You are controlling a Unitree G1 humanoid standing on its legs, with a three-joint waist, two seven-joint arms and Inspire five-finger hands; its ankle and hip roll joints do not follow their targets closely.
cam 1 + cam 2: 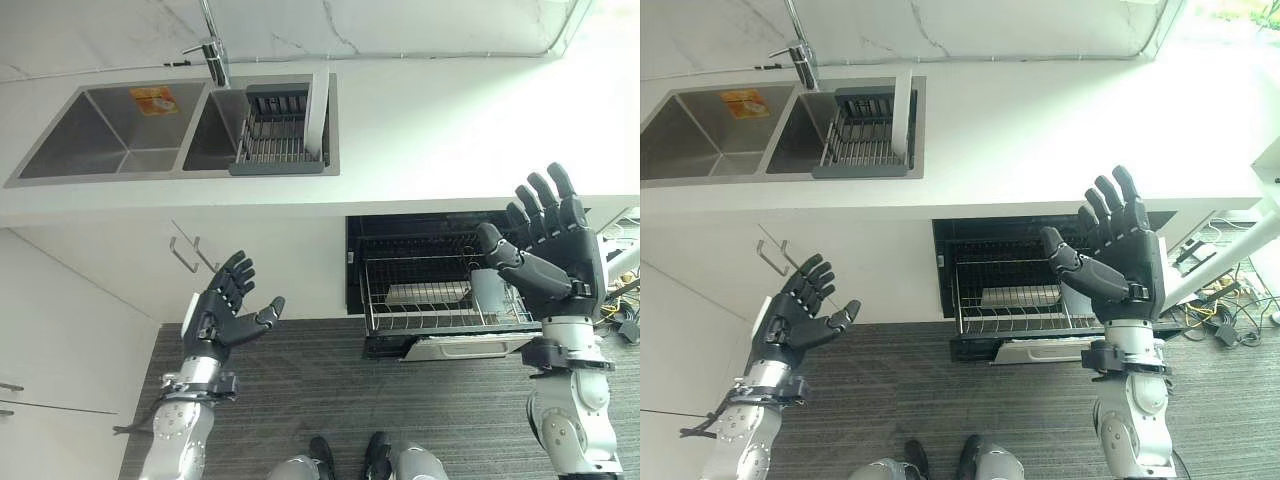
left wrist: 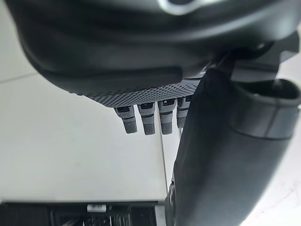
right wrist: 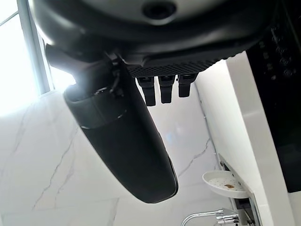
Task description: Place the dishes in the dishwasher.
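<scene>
A white plate (image 1: 316, 108) is seen standing on edge in the drain basket (image 1: 275, 135) in the sink's (image 1: 110, 130) right basin, its face running from 12 to 6 o'clock. From the left hand (image 1: 228, 305), held empty with fingers spread, it lies at about 1 o'clock. The right hand (image 1: 545, 245), likewise splayed and empty, is raised before the dishwasher rack (image 1: 440, 295); the plate lies at 10 o'clock from it. The left is judged slightly nearer.

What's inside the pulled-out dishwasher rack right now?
The dishwasher rack holds a pale rectangular dish. The right hand covers its right end, so anything there is hidden.
</scene>
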